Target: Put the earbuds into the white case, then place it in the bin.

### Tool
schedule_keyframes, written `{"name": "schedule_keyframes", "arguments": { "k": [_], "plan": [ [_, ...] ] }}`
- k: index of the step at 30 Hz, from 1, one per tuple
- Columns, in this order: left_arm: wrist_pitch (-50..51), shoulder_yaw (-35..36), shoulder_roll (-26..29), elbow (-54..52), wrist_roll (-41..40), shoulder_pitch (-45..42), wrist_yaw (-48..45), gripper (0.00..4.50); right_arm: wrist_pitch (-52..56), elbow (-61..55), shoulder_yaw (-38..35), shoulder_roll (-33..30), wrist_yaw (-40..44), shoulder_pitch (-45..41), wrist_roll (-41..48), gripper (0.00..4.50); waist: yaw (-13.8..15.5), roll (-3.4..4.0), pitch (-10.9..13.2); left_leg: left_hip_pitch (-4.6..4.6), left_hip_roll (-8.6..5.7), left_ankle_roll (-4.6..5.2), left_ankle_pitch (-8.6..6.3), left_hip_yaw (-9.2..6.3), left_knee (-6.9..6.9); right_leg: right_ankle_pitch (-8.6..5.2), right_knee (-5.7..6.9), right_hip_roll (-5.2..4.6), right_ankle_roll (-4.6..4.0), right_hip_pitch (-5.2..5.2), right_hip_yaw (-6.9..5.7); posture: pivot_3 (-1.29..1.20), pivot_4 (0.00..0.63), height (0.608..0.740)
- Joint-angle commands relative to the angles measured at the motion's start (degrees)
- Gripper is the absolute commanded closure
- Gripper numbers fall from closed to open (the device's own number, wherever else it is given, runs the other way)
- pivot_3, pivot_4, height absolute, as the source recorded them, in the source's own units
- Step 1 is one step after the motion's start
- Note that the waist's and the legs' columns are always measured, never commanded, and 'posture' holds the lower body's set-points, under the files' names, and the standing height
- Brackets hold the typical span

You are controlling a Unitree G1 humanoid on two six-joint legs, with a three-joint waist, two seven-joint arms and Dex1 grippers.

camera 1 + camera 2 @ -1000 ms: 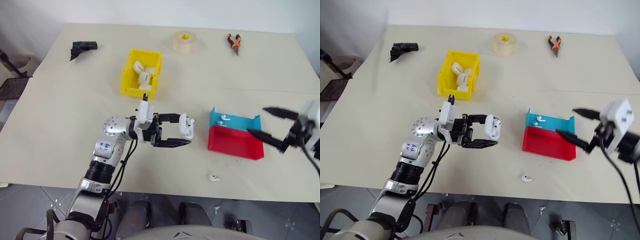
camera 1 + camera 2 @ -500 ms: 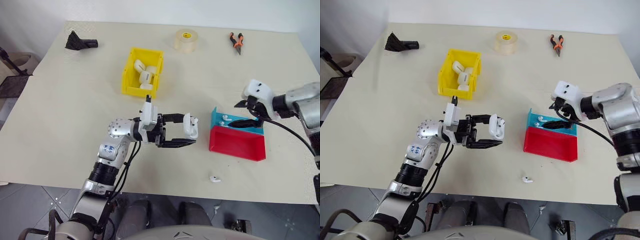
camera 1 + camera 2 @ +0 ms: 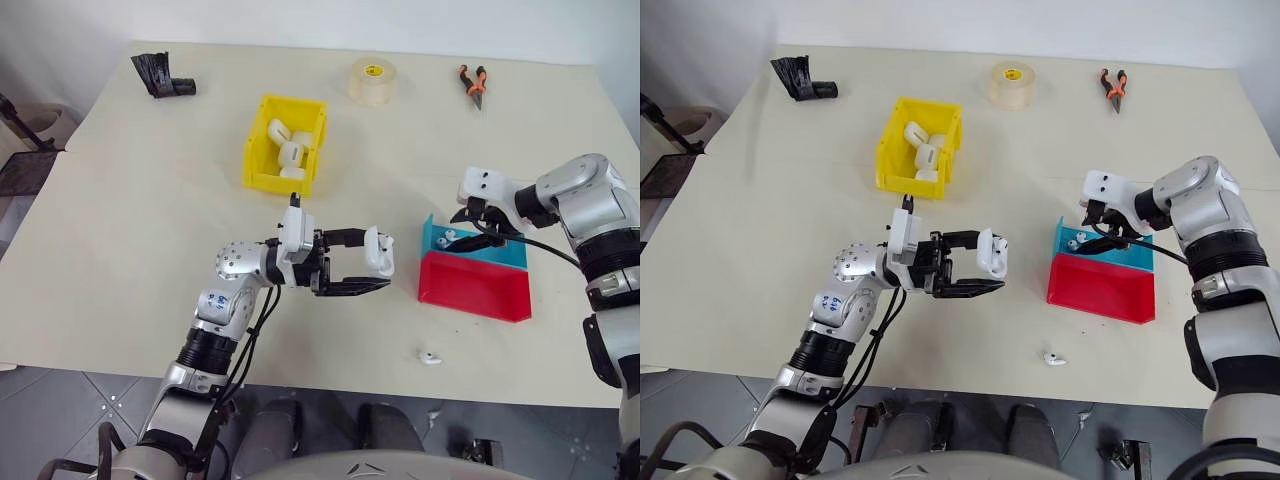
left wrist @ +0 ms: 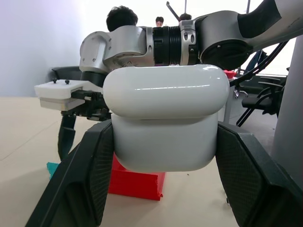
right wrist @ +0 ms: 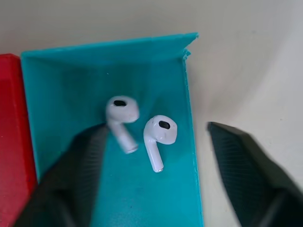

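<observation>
My left gripper (image 3: 381, 261) is shut on the white case (image 3: 379, 251), held above the middle of the table; close up, the case (image 4: 165, 123) sits between both black pads. My right gripper (image 3: 476, 229) points down over the blue tray (image 3: 503, 252) and is open. Its fingers (image 5: 75, 175) straddle two earbuds (image 5: 122, 111) (image 5: 160, 132) lying in the tray, one finger inside the tray and the other outside its wall. A third earbud (image 3: 430, 356) lies on the table near the front edge. The yellow bin (image 3: 262, 180) stands farther back and holds several white cases.
A red tray (image 3: 475, 288) adjoins the blue one on its near side. A tape roll (image 3: 371, 80), orange-handled pliers (image 3: 471, 85) and a black object (image 3: 160, 76) lie along the table's far side. A person's head (image 4: 121, 16) shows behind the arms.
My right arm has swung in from the right edge to above the blue tray, tipping downward, and its fingers have narrowed. The left gripper and case have stayed put.
</observation>
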Motion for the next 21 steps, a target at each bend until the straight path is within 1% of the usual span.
{"name": "schedule_keyframes", "arguments": {
  "k": [1,11,13,15,21],
  "plan": [
    [-0.5,0.3,0.0,-2.7,-0.7,-0.2,0.3,1.7,-1.6,1.3,-0.8,-0.1,1.0,-1.3,-1.2,2.24,0.0,0.0,0.0,0.0,0.0,0.0,0.0,0.0,0.0,0.0,0.01,0.0,0.0,0.0,0.0,0.0,0.15,0.74],
    [-0.7,0.3,0.1,-2.6,-0.8,-0.2,0.6,1.7,-2.6,2.1,-1.9,0.9,1.2,-1.3,-1.8,2.24,-0.6,0.0,0.0,0.01,0.01,-0.01,0.01,-0.01,0.0,0.0,0.04,0.01,0.0,0.0,0.0,0.0,0.15,0.74],
    [-0.8,0.3,0.1,-2.5,-0.7,-0.3,0.6,1.7,-2.5,2.0,-2.1,1.0,1.3,-1.3,-1.8,2.64,-0.8,0.0,0.0,0.01,0.01,-0.02,0.01,-0.01,0.0,0.0,0.05,0.01,0.0,0.0,0.0,0.0,0.15,0.74],
    [-0.8,0.2,0.0,-2.5,-0.7,-0.3,0.5,1.7,-2.4,1.8,-2.2,1.2,1.3,-1.2,-2.0,3.15,-1.1,0.0,0.0,0.01,0.01,-0.01,0.01,-0.02,0.0,0.0,0.05,0.01,0.0,0.01,0.0,0.0,0.15,0.74],
    [-0.9,0.3,0.1,-2.5,-0.6,-0.3,0.6,1.7,-1.3,0.7,-2.7,1.2,1.9,-0.9,-1.9,3.15,-1.1,0.0,0.0,0.01,0.01,-0.03,0.02,-0.01,0.01,0.0,0.06,0.0,0.0,0.0,0.01,0.0,0.15,0.74]
  ]
}}
